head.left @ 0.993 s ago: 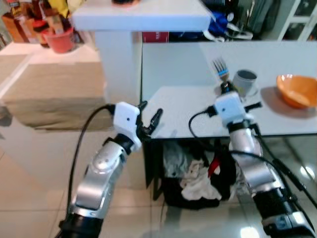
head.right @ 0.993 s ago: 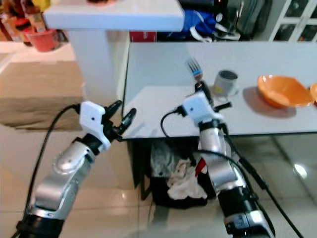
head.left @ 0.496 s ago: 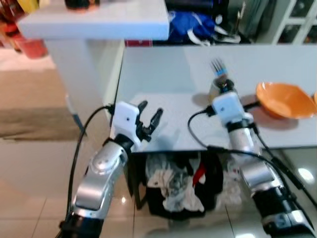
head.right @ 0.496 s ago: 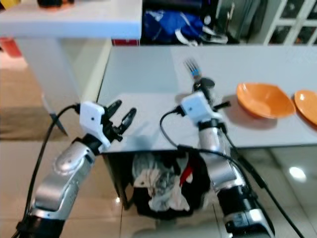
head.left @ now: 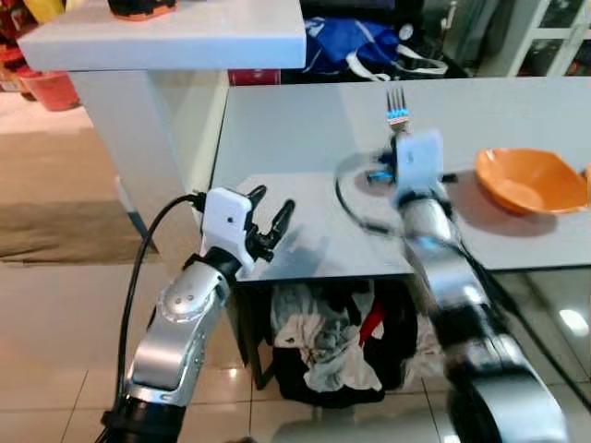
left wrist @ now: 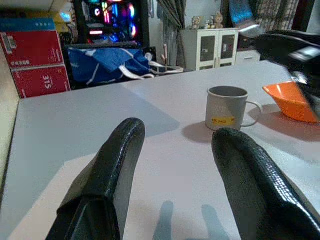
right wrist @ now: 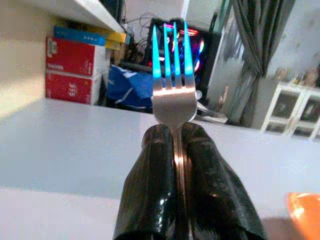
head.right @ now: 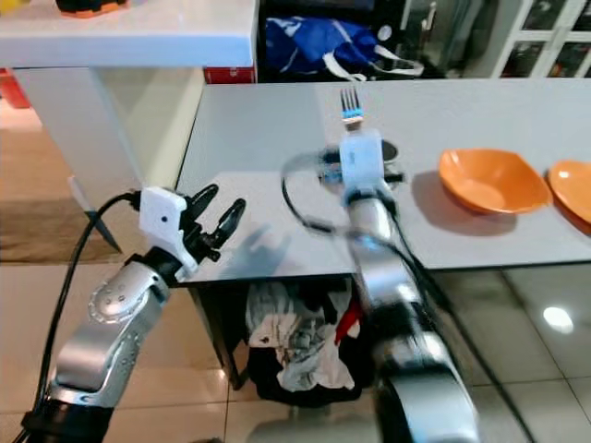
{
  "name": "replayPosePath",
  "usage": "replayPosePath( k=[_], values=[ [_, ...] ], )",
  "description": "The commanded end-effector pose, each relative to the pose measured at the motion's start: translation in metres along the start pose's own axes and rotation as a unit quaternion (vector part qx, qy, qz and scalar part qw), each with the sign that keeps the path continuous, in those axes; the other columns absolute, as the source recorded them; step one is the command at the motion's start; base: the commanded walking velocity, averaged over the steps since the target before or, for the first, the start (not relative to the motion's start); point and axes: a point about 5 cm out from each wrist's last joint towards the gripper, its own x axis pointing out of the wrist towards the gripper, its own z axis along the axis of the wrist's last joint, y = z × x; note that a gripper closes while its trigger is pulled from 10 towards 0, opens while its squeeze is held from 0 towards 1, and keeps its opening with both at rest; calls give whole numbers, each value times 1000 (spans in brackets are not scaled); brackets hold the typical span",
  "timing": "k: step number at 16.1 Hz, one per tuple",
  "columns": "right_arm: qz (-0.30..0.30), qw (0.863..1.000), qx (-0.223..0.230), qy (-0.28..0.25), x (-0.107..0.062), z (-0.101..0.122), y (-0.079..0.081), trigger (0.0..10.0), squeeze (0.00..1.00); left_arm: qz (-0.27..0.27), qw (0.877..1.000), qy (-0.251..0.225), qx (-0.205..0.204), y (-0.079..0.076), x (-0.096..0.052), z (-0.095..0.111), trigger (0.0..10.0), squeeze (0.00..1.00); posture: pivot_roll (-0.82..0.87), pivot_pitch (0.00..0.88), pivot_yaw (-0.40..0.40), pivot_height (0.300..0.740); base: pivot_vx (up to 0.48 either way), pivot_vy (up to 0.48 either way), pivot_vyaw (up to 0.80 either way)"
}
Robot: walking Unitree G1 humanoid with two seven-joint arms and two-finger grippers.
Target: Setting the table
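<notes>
Grey and broad, the table [head.left: 305, 129] runs from the centre of the head view out toward 3 o'clock, with a white counter [head.left: 175, 37] standing above its far-left corner at 11 o'clock. Beneath the table's near edge, toward 6 o'clock, sits a dark basket of crumpled cloths [head.left: 328, 346].

The right arm, blurred in the head views, reaches over the table just right of centre. Its right gripper [right wrist: 176, 137] has both black fingers pressed together on the neck of a metal fork [right wrist: 173, 85], which stands upright with its tines pointing to 12 o'clock and catching blue light. In the head view the fork [head.left: 397, 100] rises above the gripper's white wrist block.

At 8 o'clock the left gripper [head.left: 268, 217] hovers at the table's near-left edge, its fingers [left wrist: 117, 165] spread apart with nothing between them.

An orange bowl [head.left: 524, 180] rests on the table at 3 o'clock. In the left wrist view, a grey mug [left wrist: 227, 107] stands on the tabletop with its handle turned toward the bowl [left wrist: 290, 100], the two near but apart.
</notes>
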Motion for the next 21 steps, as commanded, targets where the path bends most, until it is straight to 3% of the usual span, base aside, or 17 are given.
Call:
replayPosePath(
  k=[1, 4, 7, 8, 15, 21],
  values=[
    [-15, 999, 31, 26, 5, -3, -3, 0, 0, -2, 1000, 0, 6, 2, -2, 3, 10000, 0, 43, 0, 41, 740, 0, 0, 0],
    [-14, 990, 84, 110, 18, -15, 1, 0, 0, 0, 1000, 3, 14, 5, -7, 6, 10000, 0, 78, 0, 33, 740, 0, 0, 0],
    [-45, 983, 83, 158, 23, -25, -14, 0, 0, 16, 1000, 15, 19, 7, -14, 4, 10000, 0, 102, 0, 29, 740, 0, 0, 0],
    [-49, 982, 63, 170, 22, -30, -20, 0, 0, 20, 999, 17, 18, 7, -16, 5, 10000, 0, 111, 0, 29, 740, 0, 0, 0],
    [-40, 972, 39, 226, 9, -60, -21, 0, 0, 31, 999, 28, 11, 2, -30, 10, 10000, 0, 156, 29, 43, 740, 0, 0, 0],
    [-59, 971, 34, 227, 9, -60, -25, 0, 0, 39, 998, 47, 9, 2, -49, 16, 10000, 0, 210, 74, 70, 740, 0, 0, 0]
  ],
)
